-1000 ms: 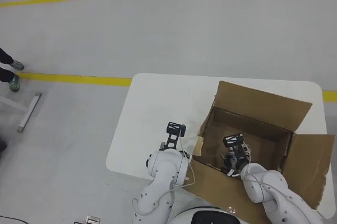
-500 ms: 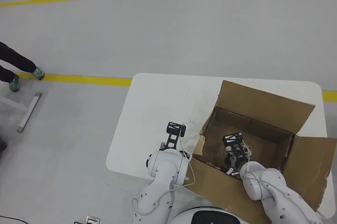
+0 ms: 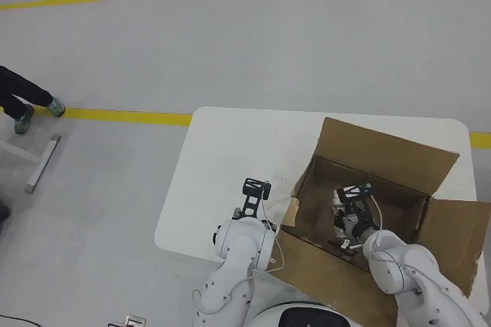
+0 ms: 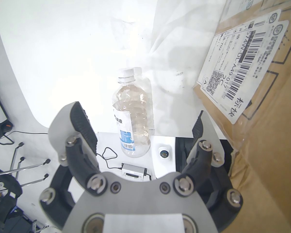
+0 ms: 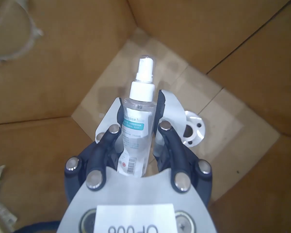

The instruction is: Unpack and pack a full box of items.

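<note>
Unpacking looks to be the step in hand, we judge. The right gripper [image 5: 140, 101] is down inside the cardboard box [image 3: 392, 155] on the desk's [image 3: 229, 147] 3 o'clock side, its fingers pinching a spray bottle [image 5: 135, 122] by the body above the box floor. Next we would need a straight lift clear of the walls and flaps, then a carry toward 9 o'clock onto bare desk. The bottle is slim and clear, with a white pump under a clear cap and a teal label; its smooth plastic may slip. A metal flange [image 5: 192, 130] lies on the floor nearby. The left gripper [image 4: 140, 112], fingers spread, hangs over a water bottle [image 4: 132, 112] at the desk's 6 o'clock edge.
</note>
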